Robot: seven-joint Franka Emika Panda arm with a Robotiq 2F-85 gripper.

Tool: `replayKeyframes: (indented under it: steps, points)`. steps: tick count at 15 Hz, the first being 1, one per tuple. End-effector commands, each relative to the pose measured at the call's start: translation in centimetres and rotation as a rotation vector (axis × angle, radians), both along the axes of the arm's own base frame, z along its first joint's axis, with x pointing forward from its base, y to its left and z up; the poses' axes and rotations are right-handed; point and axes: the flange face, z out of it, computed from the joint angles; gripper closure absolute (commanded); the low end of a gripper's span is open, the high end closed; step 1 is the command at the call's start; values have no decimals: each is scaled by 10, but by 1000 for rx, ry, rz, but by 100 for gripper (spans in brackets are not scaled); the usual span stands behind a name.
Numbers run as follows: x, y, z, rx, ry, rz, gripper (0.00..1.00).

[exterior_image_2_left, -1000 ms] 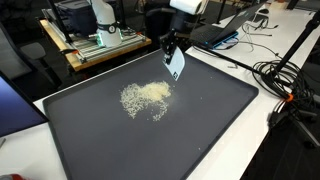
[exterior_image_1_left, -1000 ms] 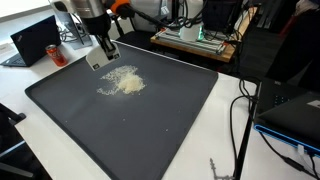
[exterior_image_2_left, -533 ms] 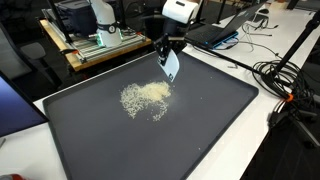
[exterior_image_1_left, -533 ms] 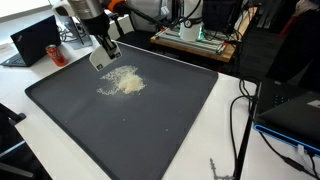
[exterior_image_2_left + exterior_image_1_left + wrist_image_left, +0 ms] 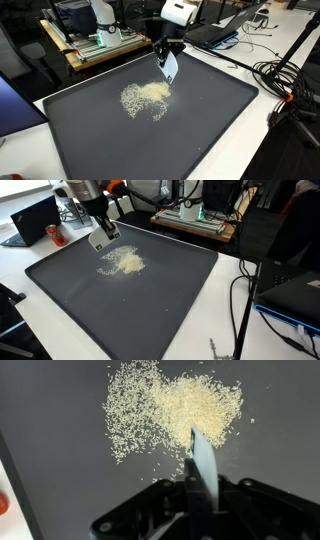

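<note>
A pile of pale grains (image 5: 121, 262) lies spread on a large dark mat (image 5: 150, 310); the pile also shows in an exterior view (image 5: 147, 97) and in the wrist view (image 5: 170, 408). My gripper (image 5: 103, 232) is shut on a thin white flat scraper (image 5: 101, 238), held above the mat just beyond the pile's edge. In an exterior view the scraper (image 5: 170, 66) hangs under the gripper (image 5: 166, 55). In the wrist view the scraper (image 5: 204, 465) stands edge-on between the jaws (image 5: 200, 495), its tip near the grains.
The dark mat (image 5: 190, 130) covers most of a white table. A laptop (image 5: 32, 222) and a red can (image 5: 56, 234) sit by the mat. Cables (image 5: 285, 85) lie on the table. A wooden bench with electronics (image 5: 195, 218) stands behind.
The gripper with the scraper has shifted a little over the last second. The grains look unchanged.
</note>
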Motion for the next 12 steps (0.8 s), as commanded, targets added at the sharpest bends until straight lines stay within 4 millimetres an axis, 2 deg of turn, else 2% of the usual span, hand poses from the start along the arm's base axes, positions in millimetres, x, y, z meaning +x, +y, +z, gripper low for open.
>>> replayKeyframes:
  steps: [1, 8, 12]
  points:
    - [6, -33, -6, 41, 17, 7, 99]
    - [2, -99, -26, 132, 31, 2, 99]
    - [-13, -138, -42, 239, 6, -38, 99]
